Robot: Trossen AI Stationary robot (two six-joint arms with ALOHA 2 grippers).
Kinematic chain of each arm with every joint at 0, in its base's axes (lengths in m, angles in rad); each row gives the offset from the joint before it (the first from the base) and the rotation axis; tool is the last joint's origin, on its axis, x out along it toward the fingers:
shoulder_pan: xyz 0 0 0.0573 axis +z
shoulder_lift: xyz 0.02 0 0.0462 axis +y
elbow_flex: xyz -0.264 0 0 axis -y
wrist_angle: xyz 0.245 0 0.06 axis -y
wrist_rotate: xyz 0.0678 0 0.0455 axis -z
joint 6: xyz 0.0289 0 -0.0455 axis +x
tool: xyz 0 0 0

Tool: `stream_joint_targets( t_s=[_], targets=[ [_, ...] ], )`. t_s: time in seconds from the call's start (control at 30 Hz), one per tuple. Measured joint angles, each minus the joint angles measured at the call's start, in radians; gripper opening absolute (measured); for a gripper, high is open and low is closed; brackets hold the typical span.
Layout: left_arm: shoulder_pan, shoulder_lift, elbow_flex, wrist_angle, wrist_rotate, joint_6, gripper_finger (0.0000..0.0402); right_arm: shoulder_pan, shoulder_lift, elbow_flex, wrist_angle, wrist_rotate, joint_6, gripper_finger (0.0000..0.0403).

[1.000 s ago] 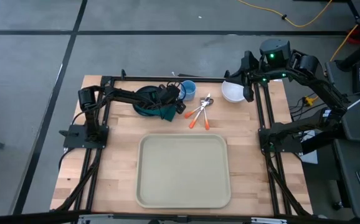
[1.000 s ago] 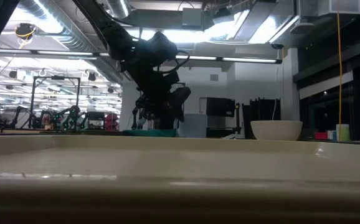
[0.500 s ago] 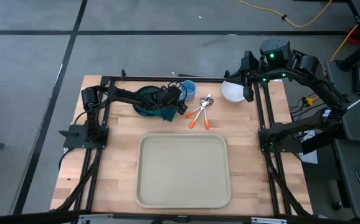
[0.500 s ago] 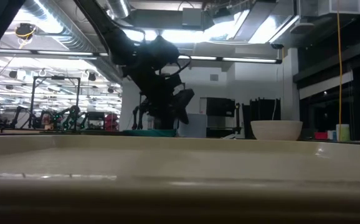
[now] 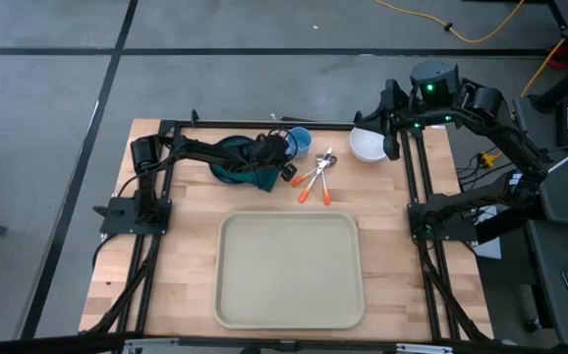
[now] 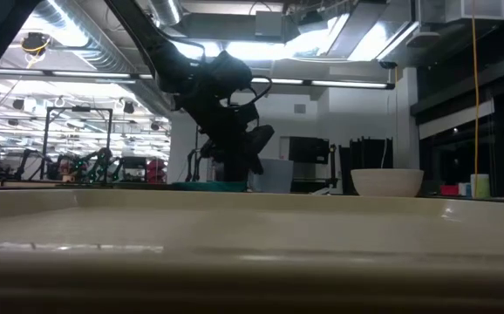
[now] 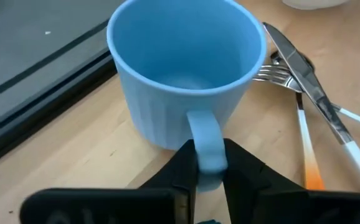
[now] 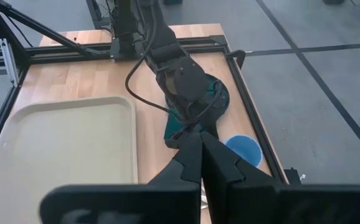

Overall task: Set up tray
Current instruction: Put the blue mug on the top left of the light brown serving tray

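Note:
A light blue mug (image 7: 185, 67) stands upright on the wooden table, at its far side (image 5: 298, 141). My left gripper (image 7: 209, 167) reaches in from the table's left and is shut on the mug's handle. Beneath that arm lie a dark teal plate (image 5: 231, 157) and a dark green napkin (image 5: 260, 180). The beige tray (image 5: 289, 270) lies flat in the middle of the table, with nothing on it. My right gripper (image 8: 200, 148) hangs shut and high over the table's far right corner, holding nothing. My left gripper pinches the mug's handle (image 7: 206, 138) between its two fingers, one finger on each flat side of the loop. The fingers slant down from the table's left and near side. The mug stands upright with its base on the table.
A fork and a knife with orange-and-white handles (image 5: 313, 178) lie just right of the mug. A white bowl (image 5: 368, 147) stands at the far right, under my right arm. Black frame rails (image 5: 417, 177) run along the table's sides.
My left gripper has crept a little toward the mug and down, and its fingers have come together on the handle. The mug has stayed in place on the table.

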Motion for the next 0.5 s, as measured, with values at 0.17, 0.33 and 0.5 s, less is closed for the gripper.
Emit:
stream_joint_targets(
  t_s=[0.17, 0.33, 0.5],
  targets=[
    [-0.001, 0.0, 0.007, -0.005, 0.0, 0.024, 0.0039, 0.0, 0.0, 0.0, 0.0, 0.0, 0.0, 0.0005],
    [-0.011, -0.021, 0.077, -0.01, -0.015, 0.099, 0.0039, 0.0, 0.0, 0.0, 0.0, 0.0, 0.001, 0.0005],
    [-0.015, -0.092, 0.164, -0.103, -0.018, 0.151, 0.0039, 0.0, 0.0, 0.0, 0.0, 0.001, 0.004, 0.0005]
  ],
)
